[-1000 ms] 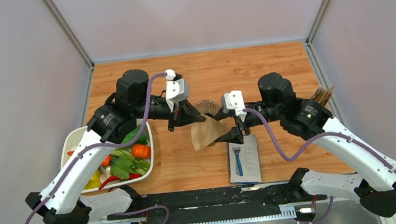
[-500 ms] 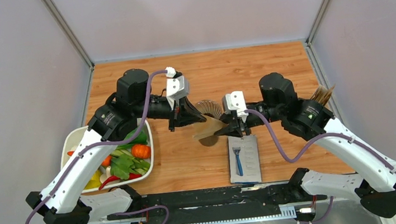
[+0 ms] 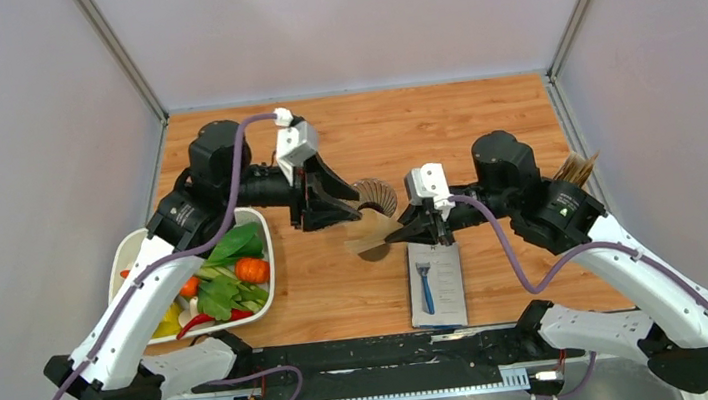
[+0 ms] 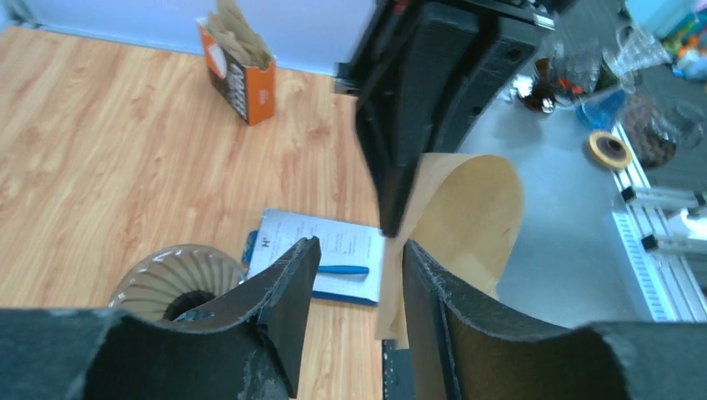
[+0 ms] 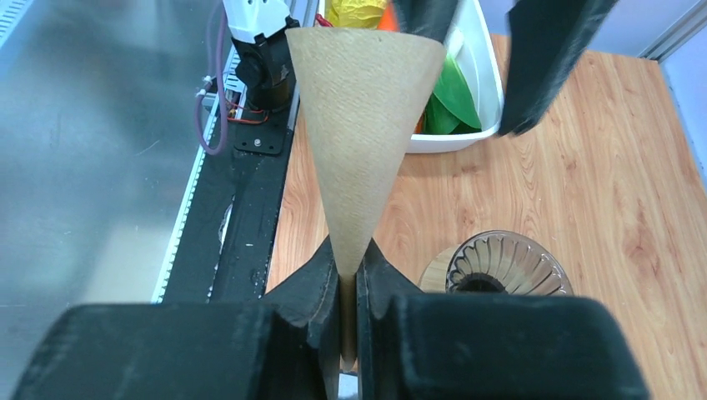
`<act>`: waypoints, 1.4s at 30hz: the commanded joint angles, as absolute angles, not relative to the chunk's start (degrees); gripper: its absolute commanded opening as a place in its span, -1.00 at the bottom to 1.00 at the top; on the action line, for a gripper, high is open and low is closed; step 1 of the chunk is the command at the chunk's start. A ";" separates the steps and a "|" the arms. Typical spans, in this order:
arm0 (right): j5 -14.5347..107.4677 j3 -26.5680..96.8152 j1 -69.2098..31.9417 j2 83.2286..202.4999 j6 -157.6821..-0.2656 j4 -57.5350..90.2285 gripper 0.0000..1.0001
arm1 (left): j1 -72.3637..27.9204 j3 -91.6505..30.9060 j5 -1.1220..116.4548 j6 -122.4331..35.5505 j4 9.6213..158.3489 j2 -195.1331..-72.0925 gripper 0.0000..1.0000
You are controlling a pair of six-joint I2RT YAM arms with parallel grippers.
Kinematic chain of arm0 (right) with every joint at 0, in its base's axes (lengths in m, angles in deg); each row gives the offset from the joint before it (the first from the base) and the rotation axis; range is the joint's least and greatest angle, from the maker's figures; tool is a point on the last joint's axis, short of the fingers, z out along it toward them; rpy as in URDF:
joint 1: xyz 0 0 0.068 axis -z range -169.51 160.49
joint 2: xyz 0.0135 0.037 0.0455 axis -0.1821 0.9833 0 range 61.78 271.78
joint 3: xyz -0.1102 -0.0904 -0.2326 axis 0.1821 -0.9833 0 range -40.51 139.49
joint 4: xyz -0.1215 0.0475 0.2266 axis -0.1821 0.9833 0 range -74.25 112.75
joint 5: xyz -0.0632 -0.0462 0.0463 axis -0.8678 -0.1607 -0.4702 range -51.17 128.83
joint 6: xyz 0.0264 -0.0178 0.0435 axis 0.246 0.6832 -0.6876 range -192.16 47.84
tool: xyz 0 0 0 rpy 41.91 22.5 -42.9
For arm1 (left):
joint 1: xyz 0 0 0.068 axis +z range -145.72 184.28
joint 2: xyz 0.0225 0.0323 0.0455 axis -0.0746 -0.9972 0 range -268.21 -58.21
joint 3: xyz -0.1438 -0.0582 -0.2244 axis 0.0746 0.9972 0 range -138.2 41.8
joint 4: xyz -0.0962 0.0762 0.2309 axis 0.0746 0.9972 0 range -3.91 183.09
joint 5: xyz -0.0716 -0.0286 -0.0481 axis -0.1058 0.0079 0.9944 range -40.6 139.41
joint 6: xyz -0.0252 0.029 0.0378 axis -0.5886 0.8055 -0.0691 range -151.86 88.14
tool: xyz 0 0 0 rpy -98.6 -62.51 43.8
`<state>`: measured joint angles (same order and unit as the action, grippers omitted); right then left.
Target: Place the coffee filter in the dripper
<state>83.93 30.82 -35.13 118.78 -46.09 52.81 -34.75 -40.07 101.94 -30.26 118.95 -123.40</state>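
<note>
The left gripper (image 3: 335, 205) has its fingers apart, holding nothing. The right gripper (image 5: 348, 268) is clamped on the pointed end of the coffee filter (image 5: 363, 108). The filter's open cone sits at 6 o'clock of the dripper (image 3: 377, 195), with the left gripper at the dripper's 9 o'clock.

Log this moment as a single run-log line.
phase: pre-placement | right tool: shut on coffee filter tip, cone held aloft | left tool: open, close to filter | dripper: empty, filter not yet in

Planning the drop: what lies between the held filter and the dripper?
Nothing: the right wrist view shows only bare table between the coffee filter and the dripper.
</note>
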 commanded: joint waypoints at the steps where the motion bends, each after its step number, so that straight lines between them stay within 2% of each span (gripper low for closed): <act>1: 85.51 32.49 -35.31 116.69 -49.46 49.11 -0.85 | -26.53 -35.07 111.41 -45.81 104.18 -119.36 0.10; 4: 84.20 33.18 -35.14 116.22 -51.90 47.22 -0.92 | -18.76 -28.70 113.70 -58.17 86.71 -115.32 0.21; 10: 83.35 33.41 -34.03 115.53 -60.77 37.62 -1.00 | -16.20 -19.00 113.64 -56.71 87.04 -108.84 0.29; 15: 81.82 32.57 -33.56 116.26 -67.52 30.17 -1.00 | -17.67 -13.08 112.97 -59.99 77.06 -105.60 0.30; 21: 81.47 31.69 -33.02 118.18 -75.89 23.63 -1.00 | -24.19 -13.65 109.63 -62.36 72.14 -106.68 0.31; 32: 83.18 30.28 -32.92 118.92 -79.14 20.32 -0.98 | -25.85 -14.48 108.60 -72.78 62.48 -110.12 0.32; 35: 83.59 29.85 -32.93 118.70 -79.10 20.32 -0.95 | -25.96 -15.56 108.95 -73.23 62.92 -111.28 0.03; 36: 83.41 29.53 -32.93 118.42 -79.07 20.40 -0.94 | -25.96 -15.80 109.40 -72.70 63.66 -111.42 -0.13; 39: 83.05 28.83 -32.48 117.51 -78.69 20.71 -0.92 | -25.97 -16.08 110.20 -72.19 64.13 -111.44 -0.46; 40: 83.00 28.69 -32.01 117.24 -78.78 20.91 -0.89 | -25.98 -16.06 110.79 -71.74 64.45 -111.37 -0.68; 42: 83.28 28.78 -31.00 116.92 -79.19 21.46 -0.61 | -26.03 -16.35 111.54 -70.56 66.11 -111.30 -0.95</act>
